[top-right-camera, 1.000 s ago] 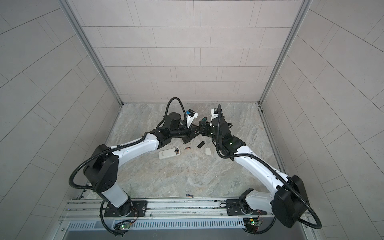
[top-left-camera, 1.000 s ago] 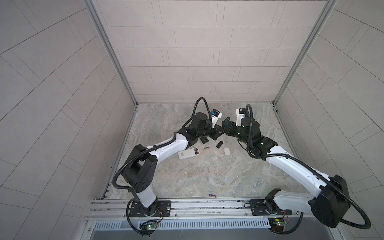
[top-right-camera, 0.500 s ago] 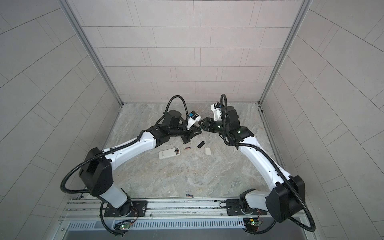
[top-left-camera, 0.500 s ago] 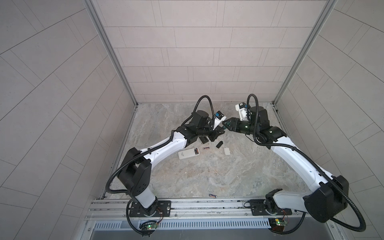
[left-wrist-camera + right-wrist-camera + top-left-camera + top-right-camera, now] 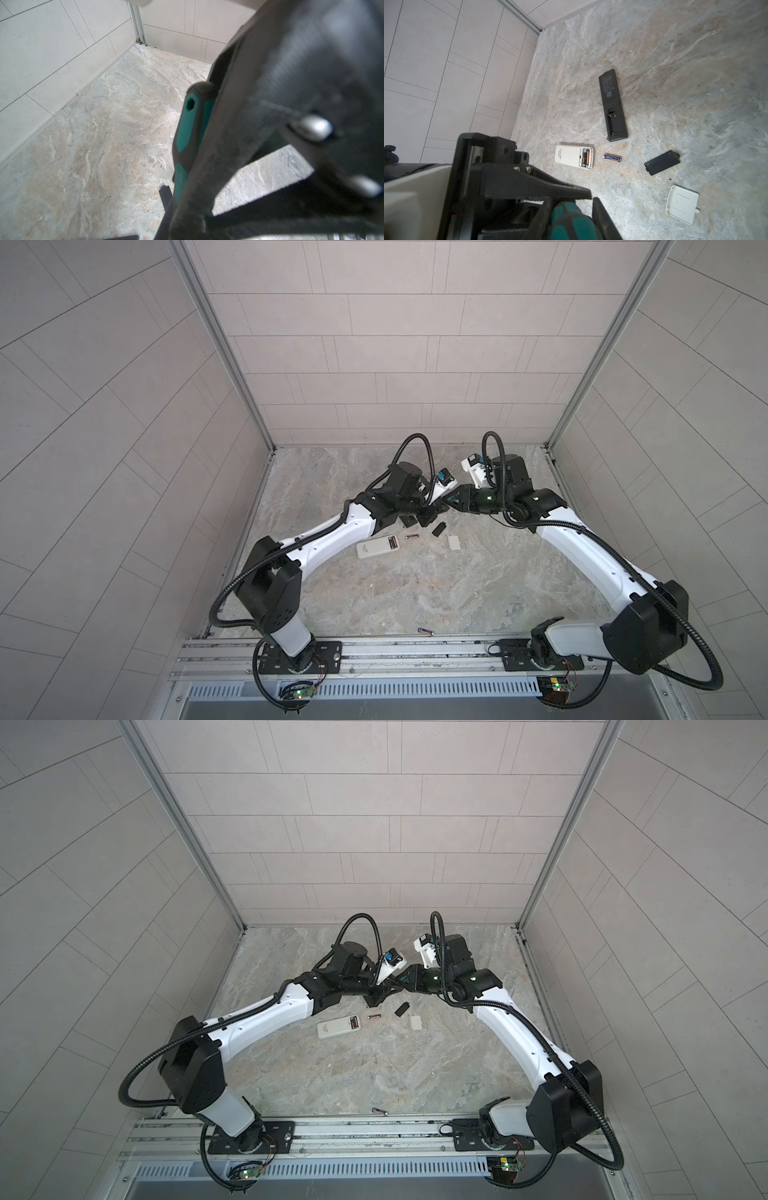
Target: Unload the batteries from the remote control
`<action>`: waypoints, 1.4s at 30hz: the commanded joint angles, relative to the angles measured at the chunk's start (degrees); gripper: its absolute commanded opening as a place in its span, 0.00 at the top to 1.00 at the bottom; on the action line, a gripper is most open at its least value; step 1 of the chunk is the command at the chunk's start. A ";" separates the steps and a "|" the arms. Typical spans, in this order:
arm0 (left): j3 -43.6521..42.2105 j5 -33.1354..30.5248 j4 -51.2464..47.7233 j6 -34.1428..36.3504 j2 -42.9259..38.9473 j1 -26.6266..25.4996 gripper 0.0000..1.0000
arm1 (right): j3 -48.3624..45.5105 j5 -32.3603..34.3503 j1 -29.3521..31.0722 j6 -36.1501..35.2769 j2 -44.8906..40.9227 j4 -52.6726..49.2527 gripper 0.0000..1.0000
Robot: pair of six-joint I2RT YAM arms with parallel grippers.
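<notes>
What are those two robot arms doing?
Both arms meet at the green-handled screwdriver: the left gripper and the right gripper each seem clamped on it, as if passing it across. On the table, the white remote has batteries inside, one loose battery lies beside it, and the black remote has an empty bay.

Two batts (image 5: 585, 159) sit in open bay of white remote (image 5: 566, 154); loose batt (image 5: 612, 158) lies flat just beside.
</notes>
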 commanded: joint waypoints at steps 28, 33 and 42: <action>1.75 -2.45 0.00 4.55 -3.55 -2.18 0.96 | -3.45 0.61 -0.33 3.62 -0.27 4.49 0.86; -1.57 -12.05 3.69 1.42 -6.33 -2.02 0.53 | -3.24 2.77 -0.35 3.11 -1.75 6.01 0.86; -15.45 -36.77 17.25 -17.71 -15.00 0.73 0.00 | -5.03 8.49 -0.54 3.87 -2.97 11.94 0.86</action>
